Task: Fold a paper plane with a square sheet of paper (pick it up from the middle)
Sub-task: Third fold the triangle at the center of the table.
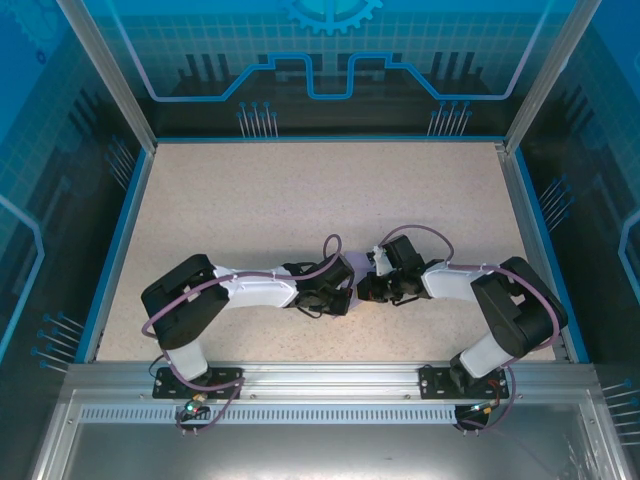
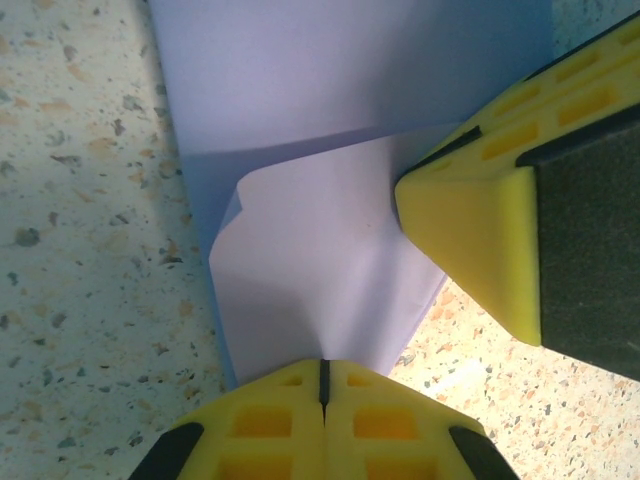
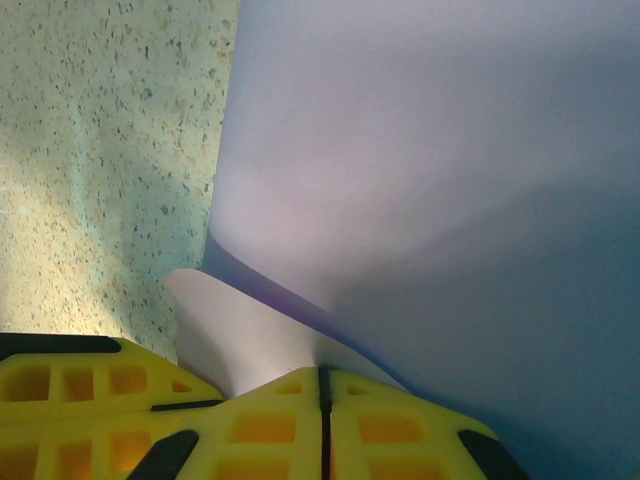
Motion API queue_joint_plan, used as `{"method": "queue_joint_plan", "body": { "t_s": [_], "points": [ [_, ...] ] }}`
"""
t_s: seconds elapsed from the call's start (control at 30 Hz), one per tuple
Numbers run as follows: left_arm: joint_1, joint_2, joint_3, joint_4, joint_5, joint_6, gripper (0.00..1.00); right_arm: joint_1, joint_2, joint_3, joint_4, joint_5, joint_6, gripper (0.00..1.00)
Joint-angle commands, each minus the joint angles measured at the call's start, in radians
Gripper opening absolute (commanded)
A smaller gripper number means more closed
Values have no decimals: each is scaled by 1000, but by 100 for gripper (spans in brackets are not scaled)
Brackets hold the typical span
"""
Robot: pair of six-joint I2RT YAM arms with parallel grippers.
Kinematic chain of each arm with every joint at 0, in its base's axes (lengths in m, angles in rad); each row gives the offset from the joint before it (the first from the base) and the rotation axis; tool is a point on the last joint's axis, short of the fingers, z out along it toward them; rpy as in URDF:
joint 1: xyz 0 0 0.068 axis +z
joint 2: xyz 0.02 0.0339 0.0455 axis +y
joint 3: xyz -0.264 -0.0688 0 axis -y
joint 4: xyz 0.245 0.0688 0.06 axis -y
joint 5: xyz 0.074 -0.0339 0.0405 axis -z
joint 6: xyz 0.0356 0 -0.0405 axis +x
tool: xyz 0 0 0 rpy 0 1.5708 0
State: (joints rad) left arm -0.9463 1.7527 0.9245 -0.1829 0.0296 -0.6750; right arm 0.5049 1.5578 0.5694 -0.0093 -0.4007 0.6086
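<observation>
Top view: my left arm [image 1: 255, 288] and right arm [image 1: 455, 282] meet wrist to wrist over the near middle of the table [image 1: 300, 190]. Open speckled room beyond them; the blue rim [image 1: 118, 240] is well apart on both flanks.

Left wrist: left claw [image 2: 322, 392] pinched tight on the lilac sheet [image 2: 330, 270] at its near edge, a flap curling over the flat layer. Right claw [image 2: 440, 200] noses in from the right, touching the paper.

Right wrist: the right claw clamps the same sheet, which billows up and hides the table on that side. Speckled table lies open to the left.
</observation>
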Motion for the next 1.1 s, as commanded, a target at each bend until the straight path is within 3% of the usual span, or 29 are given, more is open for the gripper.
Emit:
{"method": "queue_joint_plan", "body": {
  "t_s": [0.0,0.3,0.43,1.07],
  "points": [
    [-28,22,-29,-25,12,7,4,0,44,-40,-185,67,-2,8],
    [-53,43,-55,-41,-30,13,3,4,26,-23,-175,37,18,14],
    [-55,61,-71,-31,-39,15,2,9,-11,-18,-172,12,50,23],
    [-55,47,-111,7,-30,26,2,21,-137,-70,-40,-22,277,11]
  ]
}}
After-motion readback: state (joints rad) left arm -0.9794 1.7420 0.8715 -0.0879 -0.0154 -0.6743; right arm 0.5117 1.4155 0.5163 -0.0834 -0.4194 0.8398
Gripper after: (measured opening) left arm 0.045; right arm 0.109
